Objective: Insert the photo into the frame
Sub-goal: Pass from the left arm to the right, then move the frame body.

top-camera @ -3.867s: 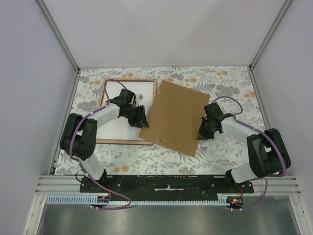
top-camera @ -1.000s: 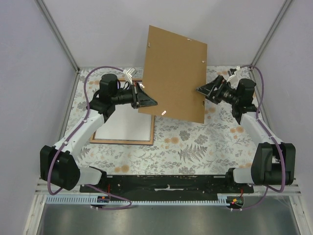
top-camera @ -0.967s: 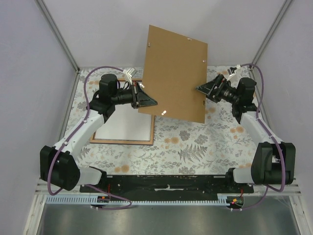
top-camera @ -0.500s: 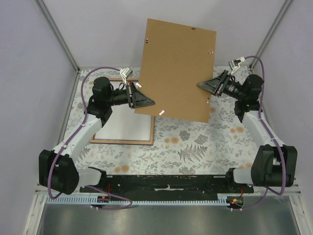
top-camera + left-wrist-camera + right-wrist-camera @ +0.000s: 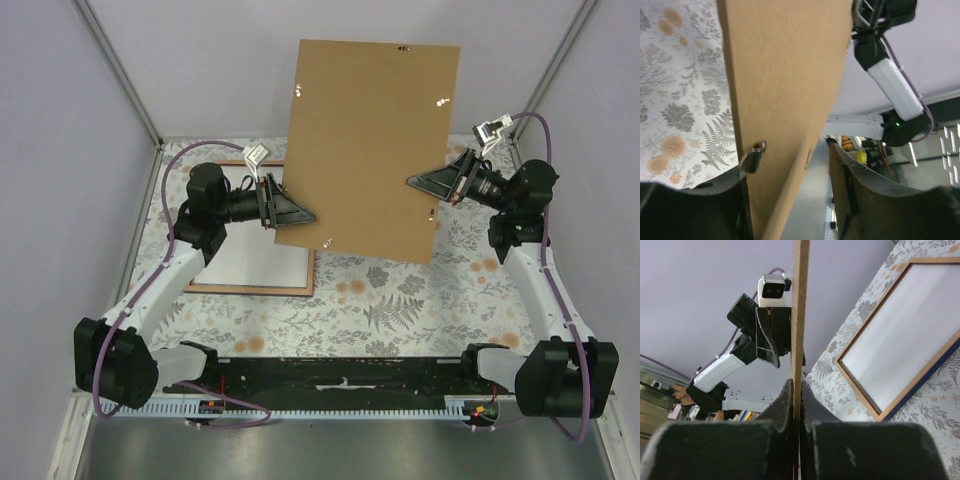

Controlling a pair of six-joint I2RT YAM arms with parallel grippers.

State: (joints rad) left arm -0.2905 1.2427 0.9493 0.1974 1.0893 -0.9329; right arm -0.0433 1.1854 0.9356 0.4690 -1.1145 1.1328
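Holding the brown backing board (image 5: 365, 150) upright, well above the counter (image 5: 400, 300). Pinching its right edge with the right end effector (image 5: 412, 182), fingers pressed together on the thin board. Bracketing the opposite edge with the left end effector (image 5: 310, 215), fingers spread, board close to one finger and a clear gap at the other, so seemingly not gripping. Leaving the frame (image 5: 250, 291) flat on the counter below the left arm, wood rim up, a white sheet filling it. Judging that sheet to be the photo (image 5: 255, 262), white back up, already seated inside. Reckoning what is left: lowering the board onto the photo and fastening it.
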